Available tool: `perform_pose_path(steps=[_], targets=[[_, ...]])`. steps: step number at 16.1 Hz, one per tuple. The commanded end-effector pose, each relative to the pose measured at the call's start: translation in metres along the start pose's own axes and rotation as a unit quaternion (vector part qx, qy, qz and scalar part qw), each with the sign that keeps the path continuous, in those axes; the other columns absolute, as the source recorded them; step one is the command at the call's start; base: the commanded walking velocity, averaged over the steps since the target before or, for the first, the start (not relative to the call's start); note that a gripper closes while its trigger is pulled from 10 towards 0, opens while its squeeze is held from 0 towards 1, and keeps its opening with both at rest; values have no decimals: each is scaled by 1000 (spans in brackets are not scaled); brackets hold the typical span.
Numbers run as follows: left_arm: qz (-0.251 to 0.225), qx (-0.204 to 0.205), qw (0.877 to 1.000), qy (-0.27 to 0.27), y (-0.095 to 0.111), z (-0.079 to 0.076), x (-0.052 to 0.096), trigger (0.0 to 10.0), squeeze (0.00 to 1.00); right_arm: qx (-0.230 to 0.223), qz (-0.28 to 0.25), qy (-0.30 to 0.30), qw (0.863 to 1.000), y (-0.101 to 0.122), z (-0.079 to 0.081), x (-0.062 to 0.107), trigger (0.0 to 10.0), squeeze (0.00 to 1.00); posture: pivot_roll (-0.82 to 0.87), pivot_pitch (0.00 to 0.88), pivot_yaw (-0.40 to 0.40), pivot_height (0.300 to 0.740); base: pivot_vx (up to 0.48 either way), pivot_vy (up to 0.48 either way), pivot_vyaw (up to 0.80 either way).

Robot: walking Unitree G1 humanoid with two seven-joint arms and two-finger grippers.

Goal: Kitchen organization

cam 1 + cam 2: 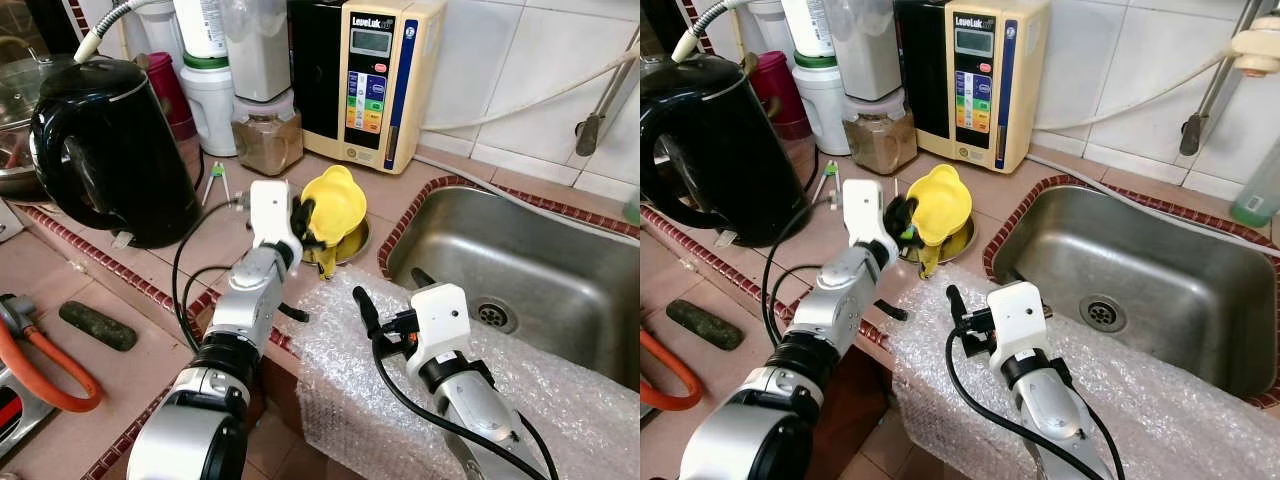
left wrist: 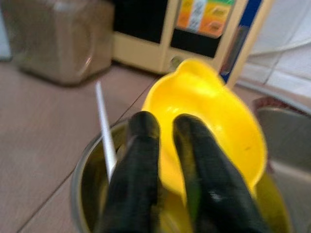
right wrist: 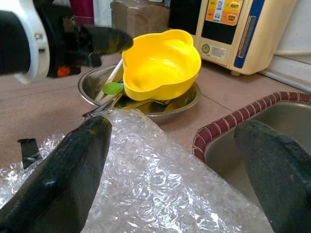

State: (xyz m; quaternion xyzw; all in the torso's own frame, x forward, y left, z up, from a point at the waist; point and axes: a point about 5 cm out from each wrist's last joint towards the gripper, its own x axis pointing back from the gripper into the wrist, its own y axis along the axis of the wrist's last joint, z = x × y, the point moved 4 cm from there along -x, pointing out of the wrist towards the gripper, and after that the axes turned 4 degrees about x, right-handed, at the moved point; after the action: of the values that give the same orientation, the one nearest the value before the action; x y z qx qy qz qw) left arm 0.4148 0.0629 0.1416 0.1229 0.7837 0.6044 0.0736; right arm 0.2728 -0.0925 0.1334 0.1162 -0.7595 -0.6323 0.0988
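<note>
I have the left gripper at the yellow bowl, its jaws slightly apart by the near rim, not yet gripping it as far as I can tell from the left wrist view. The bowl sits tilted in a shallow steel dish on the tabletop, just beside the sink. I judge it to be thin moulded plastic: light, fairly stiff, smooth enough to slip or swing about a single rim pinch, and not fragile. The rim where I am now seems the sensible hold; the small lugs on the far side would do as well. Under it in the dish lie a white stick, a green-tipped utensil and some metal cutlery, which could catch or rattle out if I drag the bowl instead of lifting it straight up. The right gripper rests with jaws spread wide over a sheet of bubble wrap draped on the front edge, near the dish. Behind stand a jar of brown powder and a beige water machine, and the black kettle crowds my left arm, so I would not swing that way.
</note>
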Motion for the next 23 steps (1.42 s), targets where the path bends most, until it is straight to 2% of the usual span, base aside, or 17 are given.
perform_pose_path(steps=[1,2,8,12,16,18,19,20,23], targets=[[-9,-2,1000,8,6,2,-3,10000,1000,2,-4,-8,1000,1,-2,0,10000,0,-32,0,80,740,0,0,0],[-6,6,1000,15,3,3,-4,10000,1000,3,-5,-12,1000,1,-4,1,10000,0,-36,0,79,740,0,0,0],[1,-8,1000,-2,-4,-14,-8,10000,1000,6,-5,-17,1000,2,-5,3,10000,0,-52,0,89,740,0,0,0],[12,-35,999,27,-10,-7,-7,10000,1000,6,-5,-16,1000,3,-5,4,10000,0,-57,0,76,740,0,0,0],[20,-31,999,37,-14,-8,-7,10000,1000,11,-3,-7,1000,3,-5,3,10000,0,-53,0,65,740,0,0,0],[21,-29,999,30,-12,-12,-9,6706,1000,13,-8,-4,1000,5,-6,-2,10000,0,-43,0,55,740,0,0,0],[19,-33,999,24,-11,-14,-10,3608,533,13,-10,-2,1000,6,-6,-3,10000,0,-42,0,53,740,0,0,0],[17,-36,999,19,-10,-16,-10,0,0,13,-9,0,1000,5,-5,-3,10000,0,-42,0,53,740,0,0,0],[35,-51,998,6,-16,-20,-10,0,0,6,3,4,1000,1,-4,-2,10000,0,-43,0,50,740,0,0,0]])
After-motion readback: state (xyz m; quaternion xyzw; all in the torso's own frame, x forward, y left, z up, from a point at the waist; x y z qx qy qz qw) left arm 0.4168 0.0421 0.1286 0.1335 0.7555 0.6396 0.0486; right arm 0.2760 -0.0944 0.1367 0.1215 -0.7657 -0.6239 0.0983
